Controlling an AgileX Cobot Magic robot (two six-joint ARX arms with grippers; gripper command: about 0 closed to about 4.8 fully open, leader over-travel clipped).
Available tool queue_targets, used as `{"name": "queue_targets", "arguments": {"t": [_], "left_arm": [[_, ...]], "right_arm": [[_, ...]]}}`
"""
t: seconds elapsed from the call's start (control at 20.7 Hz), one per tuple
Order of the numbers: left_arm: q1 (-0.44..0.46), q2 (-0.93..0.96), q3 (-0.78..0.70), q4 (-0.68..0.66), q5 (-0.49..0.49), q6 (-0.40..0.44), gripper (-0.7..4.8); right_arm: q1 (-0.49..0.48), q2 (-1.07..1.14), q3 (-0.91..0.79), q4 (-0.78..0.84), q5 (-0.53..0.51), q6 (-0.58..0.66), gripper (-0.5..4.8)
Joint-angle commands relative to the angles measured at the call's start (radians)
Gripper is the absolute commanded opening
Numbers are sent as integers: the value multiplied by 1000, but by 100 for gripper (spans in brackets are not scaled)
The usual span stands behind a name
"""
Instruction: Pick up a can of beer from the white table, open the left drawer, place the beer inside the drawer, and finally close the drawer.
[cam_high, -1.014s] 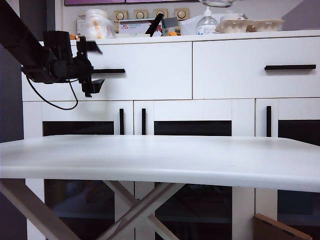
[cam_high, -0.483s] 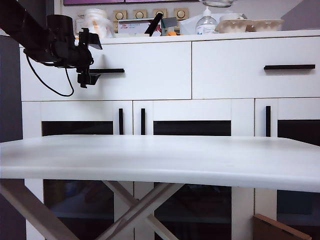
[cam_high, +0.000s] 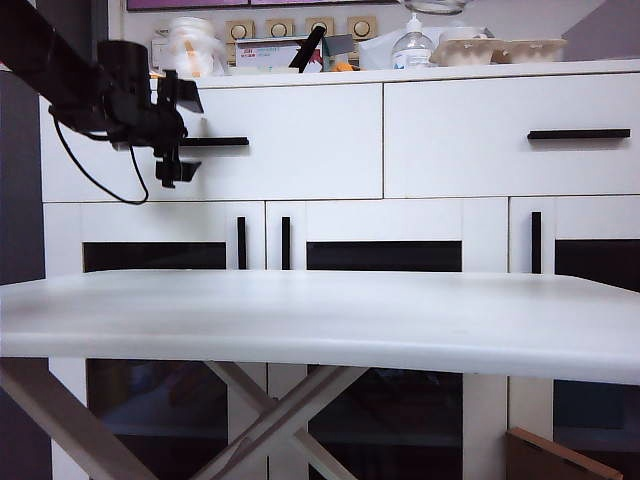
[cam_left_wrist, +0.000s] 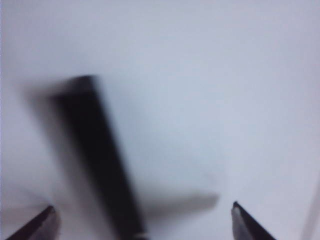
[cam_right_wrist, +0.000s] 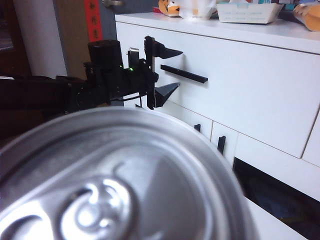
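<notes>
At the far left of the exterior view the left arm reaches in from the upper corner, its forearm running nearly level toward the cabinet, with a black cable looping beneath it. The left gripper (cam_high: 180, 133) stands in front of the left drawer (cam_high: 300, 140), its jaws spread wide, one fingertip above and one below the end of the black handle (cam_high: 215, 142); only the handle's end is between them. In the left wrist view the same handle (cam_left_wrist: 100, 155) is a blurred dark bar against the white drawer front (cam_left_wrist: 210, 100), lying between the two fingertips (cam_left_wrist: 40, 226) without touching either that I can tell. The drawer looks shut, flush with its neighbour. Below, the white table (cam_high: 320, 320) spans the foreground. The right arm does not show in the exterior view. In the right wrist view the can of beer (cam_right_wrist: 120, 185) fills the foreground, silver top and pull tab up close; the right gripper's fingers are hidden behind it, so its grip cannot be read.
</notes>
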Motion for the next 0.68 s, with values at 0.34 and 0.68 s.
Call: {"name": "queue_targets", "arguments": {"t": [0.34, 0.68], "left_arm": [[-5, 0, 3, 45, -19, -5, 425], [-5, 1, 3, 44, -48, 3, 95]], "right_arm": [[1, -8, 13, 60, -2, -3, 53], [1, -8, 13, 59, -2, -3, 53]]}}
